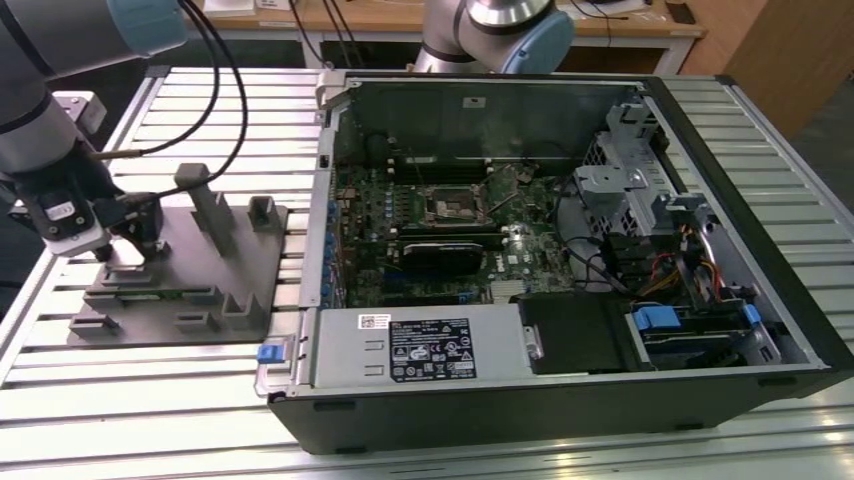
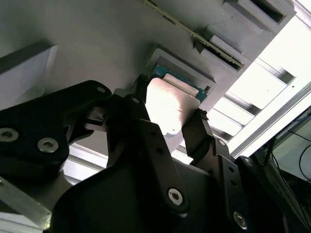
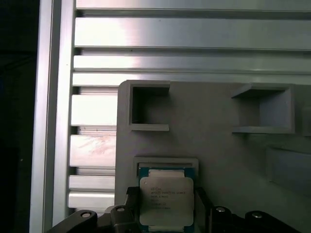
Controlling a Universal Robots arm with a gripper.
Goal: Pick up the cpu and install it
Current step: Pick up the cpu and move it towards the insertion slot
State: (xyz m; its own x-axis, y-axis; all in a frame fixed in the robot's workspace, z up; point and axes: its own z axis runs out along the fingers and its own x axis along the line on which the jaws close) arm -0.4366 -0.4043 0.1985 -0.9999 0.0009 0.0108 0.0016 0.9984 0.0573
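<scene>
Around the gripper [image 2: 169, 99], clamped on the cpu [image 3: 166, 201], passage is narrowed by upright tray posts [image 1: 214, 215]; open slotted table [image 1: 160, 400] is left beyond, bounded by the computer case [image 1: 561, 405].

Exterior view: bright, even light from overhead, shadows soft. Tabletop [image 1: 160, 400] slats shine pale. Inside of the computer case [image 1: 467, 120] reads darker, corners in shade. My arm [image 1: 47, 150] throws only a faint shadow on the grey tray [image 1: 187, 270]. Second wrist view: harsh contrast, cpu [image 2: 170, 104] top glares near white, slats beyond it blown out, foreground goes near black. First wrist view: dimmer, cool cast, streaky glare on the slats, cpu lit evenly, all black past the tabletop's edge.
</scene>
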